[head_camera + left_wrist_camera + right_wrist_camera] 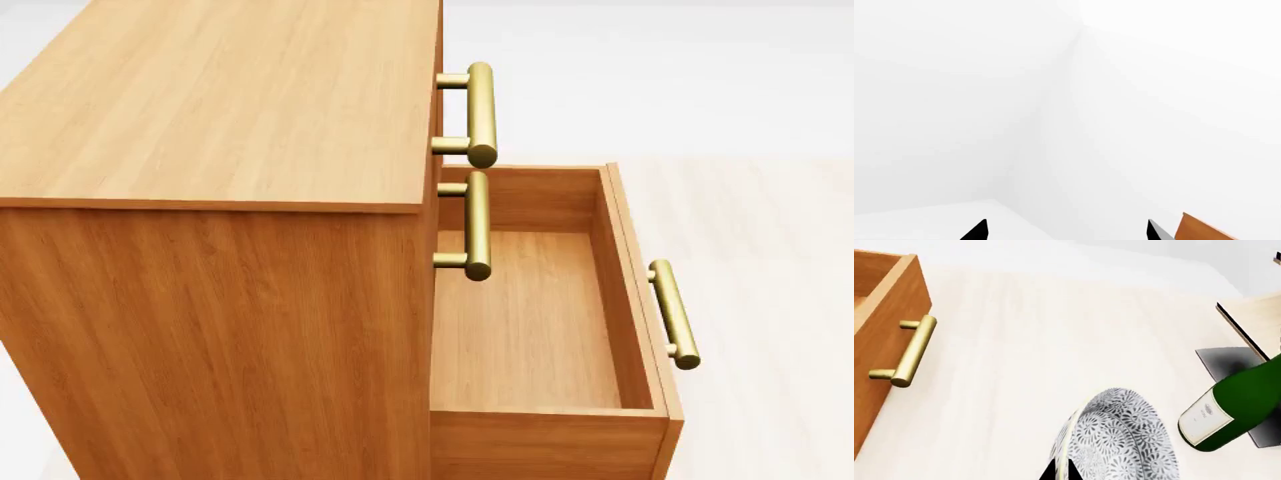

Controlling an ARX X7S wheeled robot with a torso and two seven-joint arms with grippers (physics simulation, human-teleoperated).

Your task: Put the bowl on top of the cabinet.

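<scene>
The bowl (1121, 435), white with a dense blue-grey leaf pattern, hangs tilted over the pale floor in the right wrist view. My right gripper (1059, 473) is shut on its pale rim, one black fingertip on each side. The orange-brown cabinet (214, 100) fills the left of the head view, and its flat top is bare. Neither gripper shows in the head view. My left gripper (1066, 231) is open with nothing between its fingertips, facing white walls, and a corner of the cabinet (1201, 230) lies beside it.
The cabinet's lower drawer (534, 320) is pulled out, with brass bar handles (478, 112) on the fronts above it. In the right wrist view the drawer front (881, 335) shows. A green wine bottle (1234, 410) lies near the bowl against a pale wooden rack (1254, 315).
</scene>
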